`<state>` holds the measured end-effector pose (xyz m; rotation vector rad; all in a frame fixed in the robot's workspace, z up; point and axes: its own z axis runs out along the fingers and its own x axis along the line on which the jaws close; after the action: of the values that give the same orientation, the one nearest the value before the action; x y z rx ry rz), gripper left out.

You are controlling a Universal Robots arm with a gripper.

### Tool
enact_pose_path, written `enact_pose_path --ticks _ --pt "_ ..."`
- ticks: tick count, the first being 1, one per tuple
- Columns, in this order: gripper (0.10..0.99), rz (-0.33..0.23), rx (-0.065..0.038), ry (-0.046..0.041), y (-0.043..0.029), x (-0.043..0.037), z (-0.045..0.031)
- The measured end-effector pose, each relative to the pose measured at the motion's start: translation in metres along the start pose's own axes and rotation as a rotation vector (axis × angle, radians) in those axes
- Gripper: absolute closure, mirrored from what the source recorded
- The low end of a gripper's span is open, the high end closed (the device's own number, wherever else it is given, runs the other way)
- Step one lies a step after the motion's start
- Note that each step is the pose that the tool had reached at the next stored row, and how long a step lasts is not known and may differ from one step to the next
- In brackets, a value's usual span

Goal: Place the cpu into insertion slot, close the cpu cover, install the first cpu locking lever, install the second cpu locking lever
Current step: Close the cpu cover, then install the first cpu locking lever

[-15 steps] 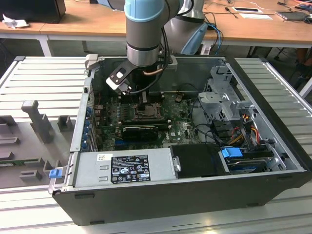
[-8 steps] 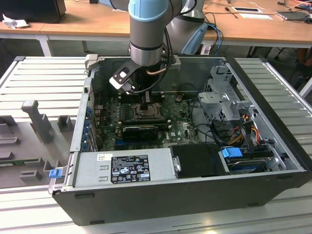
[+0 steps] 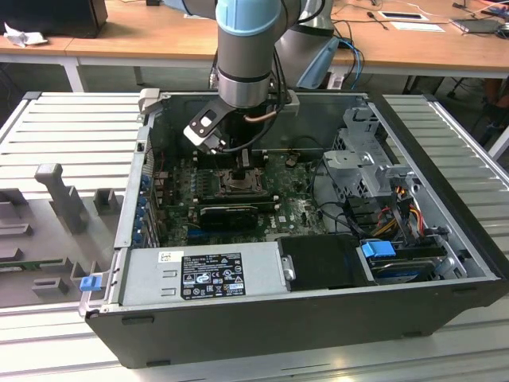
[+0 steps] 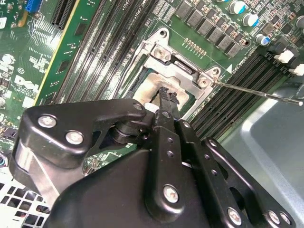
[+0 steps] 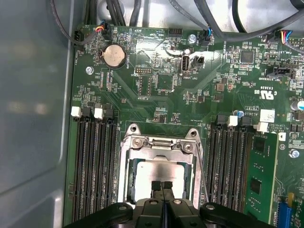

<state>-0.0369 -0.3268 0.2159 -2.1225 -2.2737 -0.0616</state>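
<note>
The cpu (image 5: 159, 170) sat in the insertion slot (image 3: 238, 187), with the cpu cover (image 5: 124, 180) lying flat around it. The tool (image 5: 162, 185) hung just above the chip, fingers pinched together on nothing. A thin locking lever (image 5: 202, 175) ran alongside.

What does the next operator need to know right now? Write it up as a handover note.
Gripper: shut, nothing visible between the fingers, tips low over the cpu; whether they touch it cannot be told.
The cpu lies in the insertion slot, and the cpu cover lies flat around it.
Done: cpu placed, cover down.
Left: one locking lever juts free from the socket corner, unlatched. The other lever's state cannot be told.
</note>
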Motion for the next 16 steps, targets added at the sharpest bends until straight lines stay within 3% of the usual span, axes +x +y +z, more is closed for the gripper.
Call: enact_pose_path --ticks 16 --pt "0.980 0.000 0.000 -0.0001 0.0001 0.0002 -0.0048"
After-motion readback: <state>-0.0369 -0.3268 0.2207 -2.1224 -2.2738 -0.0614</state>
